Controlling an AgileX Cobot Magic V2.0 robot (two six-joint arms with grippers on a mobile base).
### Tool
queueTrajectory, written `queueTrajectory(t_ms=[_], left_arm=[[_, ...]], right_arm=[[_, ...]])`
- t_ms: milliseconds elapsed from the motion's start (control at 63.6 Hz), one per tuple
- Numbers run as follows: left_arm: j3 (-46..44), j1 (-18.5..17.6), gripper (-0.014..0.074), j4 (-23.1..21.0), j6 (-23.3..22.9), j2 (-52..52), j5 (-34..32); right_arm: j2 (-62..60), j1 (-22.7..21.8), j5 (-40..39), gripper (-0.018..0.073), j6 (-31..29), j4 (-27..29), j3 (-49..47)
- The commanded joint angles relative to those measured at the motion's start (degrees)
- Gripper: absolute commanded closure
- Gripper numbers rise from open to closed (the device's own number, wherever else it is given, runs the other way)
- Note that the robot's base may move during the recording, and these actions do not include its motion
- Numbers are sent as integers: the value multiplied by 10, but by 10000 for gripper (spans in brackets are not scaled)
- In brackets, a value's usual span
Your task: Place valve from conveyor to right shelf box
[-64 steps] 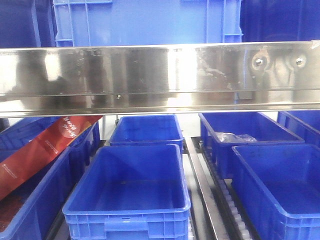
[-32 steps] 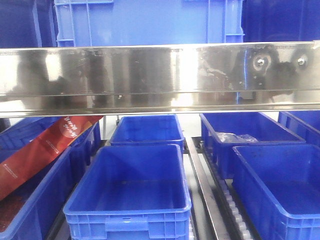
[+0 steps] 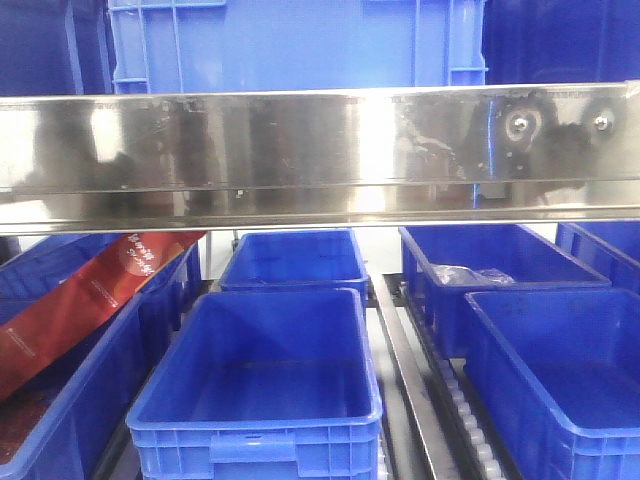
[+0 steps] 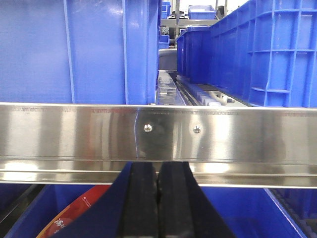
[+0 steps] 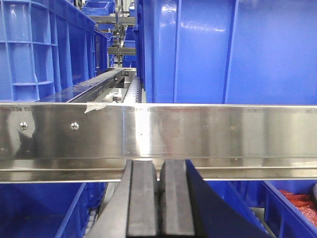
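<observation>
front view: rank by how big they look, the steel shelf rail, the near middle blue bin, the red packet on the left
1. steel shelf rail, spans the full width
2. near middle blue bin
3. red packet

The bin is nearest the camera, so true sizes stay unsure.

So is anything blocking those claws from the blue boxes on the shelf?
Yes. A shiny steel rail runs straight across in front of the left claw, and the same kind of rail faces the right claw. Both claws are shut and empty; no valve shows.
</observation>
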Motion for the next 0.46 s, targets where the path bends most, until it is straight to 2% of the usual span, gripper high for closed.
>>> queueTrajectory(t_ms=[0,440], left_arm=[[-1,0,707,2,-5,-3,-11],[-1,0,707,2,-5,-3,-11]], right_arm=[[-2,-1,-7,722,-3,-4,2],[-2,-1,-9,722,-3,-4,2]])
